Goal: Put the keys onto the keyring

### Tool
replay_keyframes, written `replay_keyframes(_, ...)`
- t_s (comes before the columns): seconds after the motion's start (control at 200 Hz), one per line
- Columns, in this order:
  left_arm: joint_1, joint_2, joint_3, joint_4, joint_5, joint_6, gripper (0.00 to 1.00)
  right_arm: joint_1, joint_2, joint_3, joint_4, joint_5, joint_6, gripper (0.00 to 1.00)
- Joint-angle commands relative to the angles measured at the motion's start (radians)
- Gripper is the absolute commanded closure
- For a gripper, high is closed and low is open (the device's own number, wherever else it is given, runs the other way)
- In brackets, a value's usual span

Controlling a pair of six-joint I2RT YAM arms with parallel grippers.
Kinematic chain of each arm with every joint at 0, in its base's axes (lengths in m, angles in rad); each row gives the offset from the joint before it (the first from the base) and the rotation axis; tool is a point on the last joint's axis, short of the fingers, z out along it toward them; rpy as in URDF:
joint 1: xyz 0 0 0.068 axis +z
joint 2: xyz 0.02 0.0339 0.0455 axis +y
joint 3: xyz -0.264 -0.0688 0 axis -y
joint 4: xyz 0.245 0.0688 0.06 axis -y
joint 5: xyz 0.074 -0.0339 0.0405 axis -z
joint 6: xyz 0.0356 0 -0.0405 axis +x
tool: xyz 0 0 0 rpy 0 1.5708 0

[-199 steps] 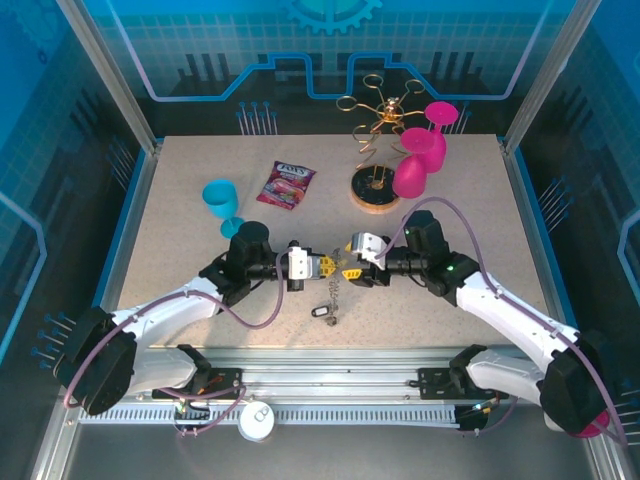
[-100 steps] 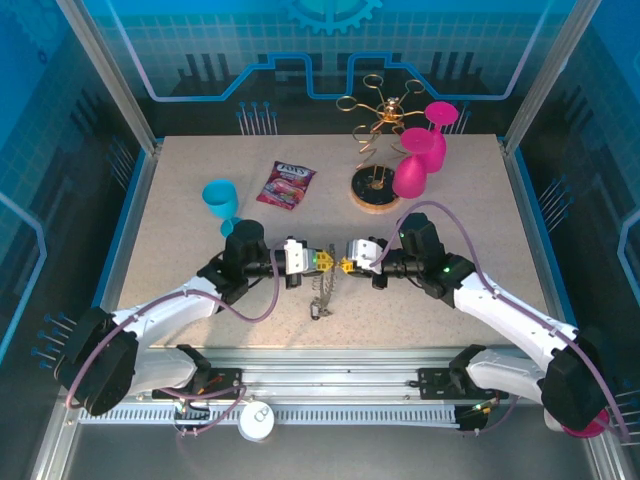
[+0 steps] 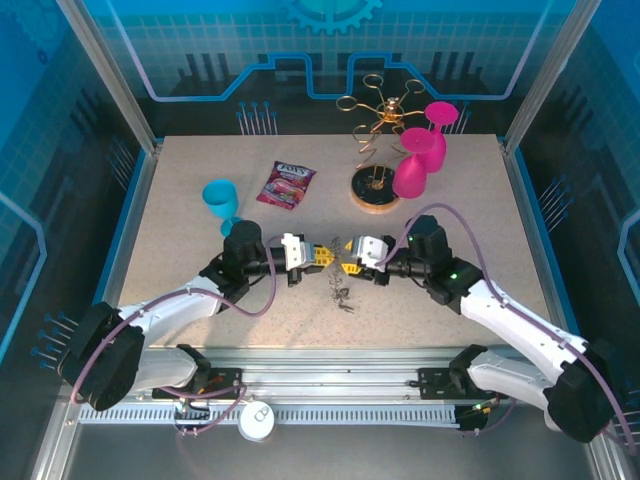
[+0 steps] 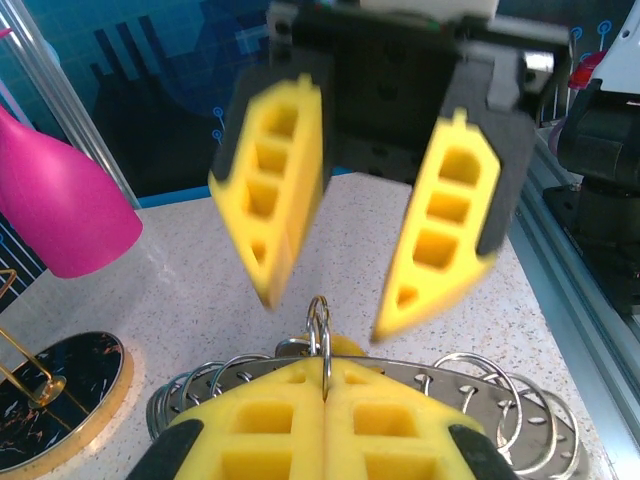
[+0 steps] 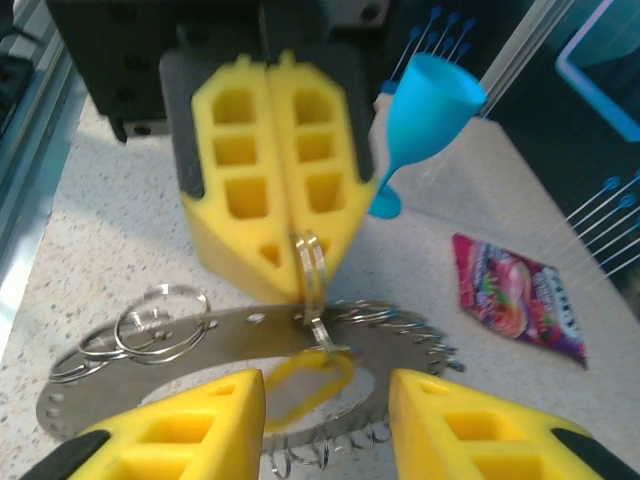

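Note:
My left gripper (image 3: 318,256) is shut on a small split ring (image 4: 322,325) that stands upright from the keyring (image 4: 440,380), a flat grey metal ring fringed with several wire loops. From the small ring hangs a yellow-headed key (image 5: 306,381), just in front of the keyring (image 5: 241,336). My right gripper (image 5: 325,390) faces the left one tip to tip, open, one finger on each side of the yellow head without touching it. In the top view the keyring (image 3: 340,290) hangs below both grippers, with the right gripper (image 3: 352,262) close beside it.
A blue goblet (image 3: 222,200) stands behind the left arm, with a candy packet (image 3: 286,184) past it. The gold wire rack on its round wooden base (image 3: 375,192) and two pink glasses (image 3: 415,165) stand behind the right arm.
The right gripper closed near the left one's tips and has opened again. The keyring has swung a little to the right and further from the front edge.

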Motion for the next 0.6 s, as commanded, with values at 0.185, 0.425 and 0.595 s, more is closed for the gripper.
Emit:
replay_keyframes(0.185,-0.004,-0.008,0.014,0.025,0.048,0.042,1.0,0.0,0.045,0.058,0.041,-0.17,0.043,0.65)
replay_keyframes(0.425,-0.004,-0.011,0.014,0.018,0.072,0.051,1.0,0.006,0.098,0.07,0.082,-0.161,0.057,0.72)
replay_keyframes(0.595,-0.004,-0.004,0.02,0.034,0.098,0.037,1.0,0.012,0.122,0.083,0.054,-0.173,0.038,0.83)
